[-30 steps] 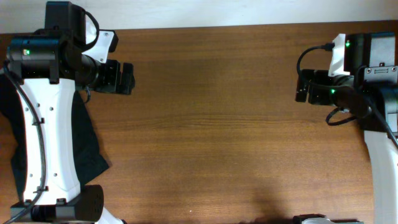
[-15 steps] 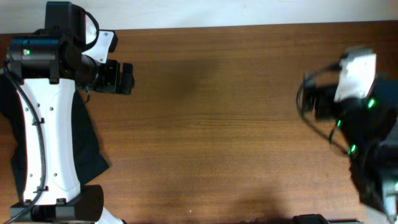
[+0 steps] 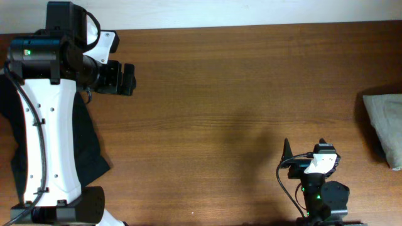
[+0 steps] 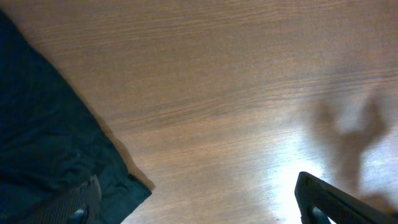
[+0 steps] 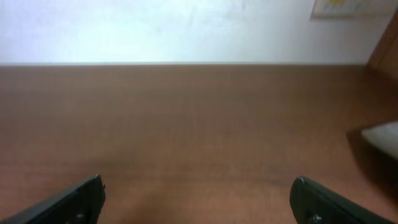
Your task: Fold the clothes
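Note:
The pale khaki-grey shorts (image 3: 382, 122) lie bunched at the table's right edge, partly cut off by the frame. A pale corner of them shows in the right wrist view (image 5: 382, 134). My right gripper (image 3: 306, 149) is open and empty near the table's front edge, left of the shorts and well apart from them. In the right wrist view its fingers (image 5: 199, 196) are spread wide over bare wood. My left gripper (image 3: 129, 78) is open and empty at the far left; in the left wrist view (image 4: 196, 199) a corner of the dark cloth and bare table lie between its fingers.
A dark cloth (image 3: 88, 144) lies at the left edge under the left arm, and also shows in the left wrist view (image 4: 43, 143). The brown wooden table (image 3: 213, 94) ends at a white wall (image 5: 186, 31) at the back.
My right arm swung from the far right back down to the front edge, uncovering the shorts at the right edge. The left arm has not moved.

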`<control>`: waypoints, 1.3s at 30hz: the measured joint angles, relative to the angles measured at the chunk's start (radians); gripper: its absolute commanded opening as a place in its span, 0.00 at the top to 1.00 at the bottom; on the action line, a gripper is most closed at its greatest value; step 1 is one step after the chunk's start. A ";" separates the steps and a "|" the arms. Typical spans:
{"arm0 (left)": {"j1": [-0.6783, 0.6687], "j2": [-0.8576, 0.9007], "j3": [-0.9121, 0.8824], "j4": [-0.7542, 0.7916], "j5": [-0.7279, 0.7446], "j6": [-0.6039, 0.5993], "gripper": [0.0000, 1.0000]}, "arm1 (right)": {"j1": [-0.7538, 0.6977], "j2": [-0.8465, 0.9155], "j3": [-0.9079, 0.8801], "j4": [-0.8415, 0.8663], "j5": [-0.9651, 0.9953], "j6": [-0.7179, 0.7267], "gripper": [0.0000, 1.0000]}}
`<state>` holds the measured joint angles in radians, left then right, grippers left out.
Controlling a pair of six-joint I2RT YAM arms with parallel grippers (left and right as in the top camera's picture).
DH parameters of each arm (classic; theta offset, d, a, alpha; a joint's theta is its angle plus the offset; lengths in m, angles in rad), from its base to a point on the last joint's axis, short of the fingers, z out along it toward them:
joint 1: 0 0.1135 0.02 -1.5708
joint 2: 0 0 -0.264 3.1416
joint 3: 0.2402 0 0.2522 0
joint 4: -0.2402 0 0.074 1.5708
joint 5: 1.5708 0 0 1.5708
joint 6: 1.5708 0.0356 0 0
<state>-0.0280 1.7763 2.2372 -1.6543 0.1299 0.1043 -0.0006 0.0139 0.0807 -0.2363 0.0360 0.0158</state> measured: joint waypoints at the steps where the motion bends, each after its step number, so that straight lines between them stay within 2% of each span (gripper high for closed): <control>1: 0.000 0.000 0.000 0.000 0.000 0.000 0.01 | 0.000 0.000 -0.003 0.009 0.000 0.008 0.01; 15: 0.000 0.000 0.000 -0.002 0.000 0.000 0.01 | 0.000 0.000 -0.016 0.045 0.000 0.014 0.01; 16: 0.000 0.000 -0.001 0.039 -0.008 0.001 0.01 | 0.000 0.000 -0.016 0.046 0.000 0.014 0.01; 18: -0.005 -0.028 -0.055 0.240 -0.018 0.004 0.01 | 0.000 -0.001 -0.017 0.046 0.000 0.014 0.01; 22: -0.031 -0.255 -0.394 0.633 -0.029 0.047 0.01 | 0.000 -0.002 -0.018 0.049 0.000 0.015 0.01; 24: -0.031 -0.409 -0.617 0.797 -0.035 0.100 0.01 | 0.000 -0.002 -0.018 0.050 0.000 0.014 0.01; 29: 0.010 -0.766 -1.124 1.162 -0.056 0.140 0.01 | 0.000 -0.005 -0.018 0.053 0.000 0.014 0.01; 31: 0.016 -0.989 -1.334 1.226 -0.079 0.143 0.01 | 0.000 -0.004 -0.019 0.051 0.000 0.015 0.01; 33: 0.016 -1.112 -1.465 1.340 -0.091 0.143 0.01 | 0.000 -0.003 -0.019 0.053 0.000 0.014 0.01; 35: 0.016 -1.331 -1.703 1.399 -0.098 0.143 0.01 | 0.000 -0.002 -0.019 0.051 0.000 0.015 0.01; 39: 0.016 -1.552 -1.931 1.431 -0.105 0.143 0.01 | 0.000 -0.002 -0.019 0.051 0.000 0.014 0.01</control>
<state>-0.0116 0.2241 0.3058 -0.2230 0.0254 0.2470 -0.0006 0.0120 0.0612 -0.1852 0.0360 0.0299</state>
